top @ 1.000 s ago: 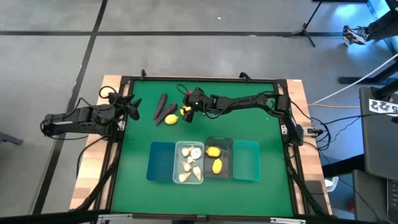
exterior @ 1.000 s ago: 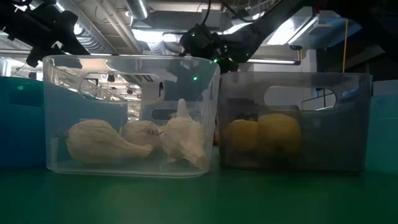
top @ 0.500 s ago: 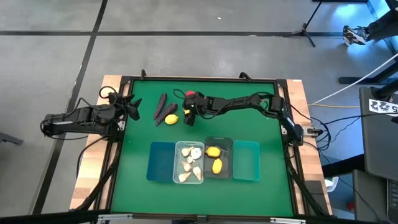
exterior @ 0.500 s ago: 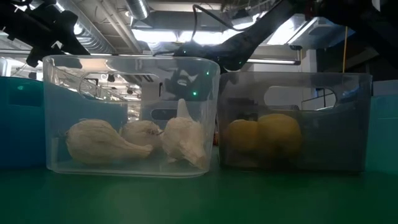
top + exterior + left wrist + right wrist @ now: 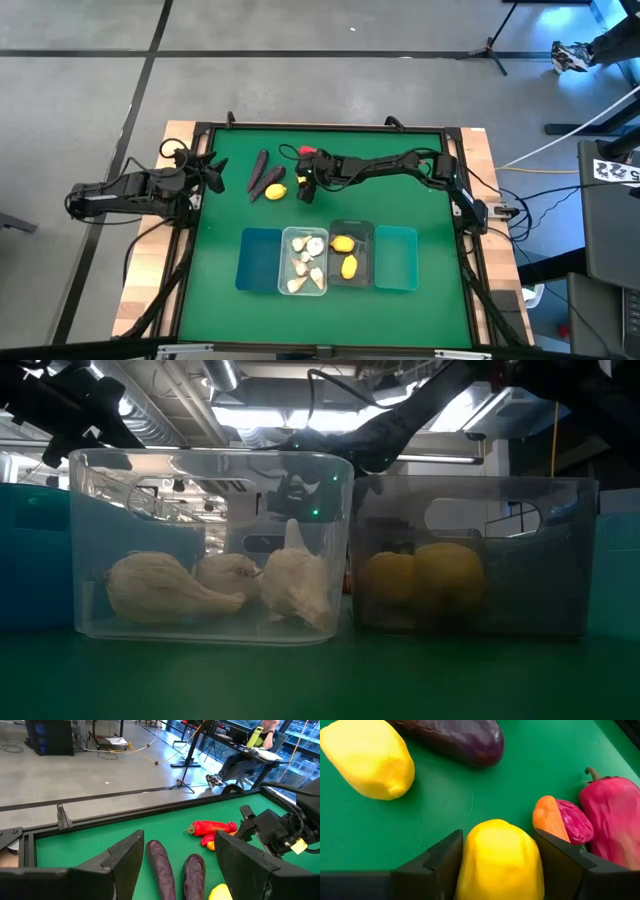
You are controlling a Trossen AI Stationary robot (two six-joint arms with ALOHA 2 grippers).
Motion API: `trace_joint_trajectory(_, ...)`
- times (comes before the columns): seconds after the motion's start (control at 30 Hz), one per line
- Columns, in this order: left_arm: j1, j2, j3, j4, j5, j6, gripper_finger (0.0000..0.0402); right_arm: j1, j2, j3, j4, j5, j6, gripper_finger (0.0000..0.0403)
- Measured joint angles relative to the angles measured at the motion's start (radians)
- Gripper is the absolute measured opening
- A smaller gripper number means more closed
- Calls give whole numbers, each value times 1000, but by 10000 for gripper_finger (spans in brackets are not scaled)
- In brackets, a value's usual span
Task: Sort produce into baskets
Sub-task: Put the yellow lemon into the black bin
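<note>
The right gripper [image 5: 497,857] is down on the desk [image 5: 400,200], fingers straddling a lemon [image 5: 499,860] bound for the dark grey basket [image 5: 352,228]; the left gripper [image 5: 212,172] waits open at the edge.

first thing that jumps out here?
The right gripper at the table's far side, fingers either side of a yellow lemon, with red peppers beside it. Nearer, a clear bin of garlic sits against a grey bin with two lemons.
</note>
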Motion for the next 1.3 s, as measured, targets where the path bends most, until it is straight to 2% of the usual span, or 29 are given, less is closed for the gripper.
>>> trace_joint_trajectory(0.2, 0, 0, 0, 0, 0, 0, 237, 0, -1, 0, -13, 1, 2, 179)
trace_joint_trajectory(0.47, 0, 0, 0, 0, 0, 0, 237, 1, -14, -1, -39, -1, 2, 183)
trace_joint_trajectory(0.73, 0, 0, 0, -1, 0, 0, 237, 1, -85, -2, -42, -80, 2, 176)
trace_joint_trajectory(1.03, 0, 0, 0, -7, 0, -11, 237, 1, -236, -1, -142, -238, -12, 179)
trace_joint_trajectory(1.3, 0, 0, 0, -7, 0, -11, 237, 50, -428, -1, -355, -262, -83, 182)
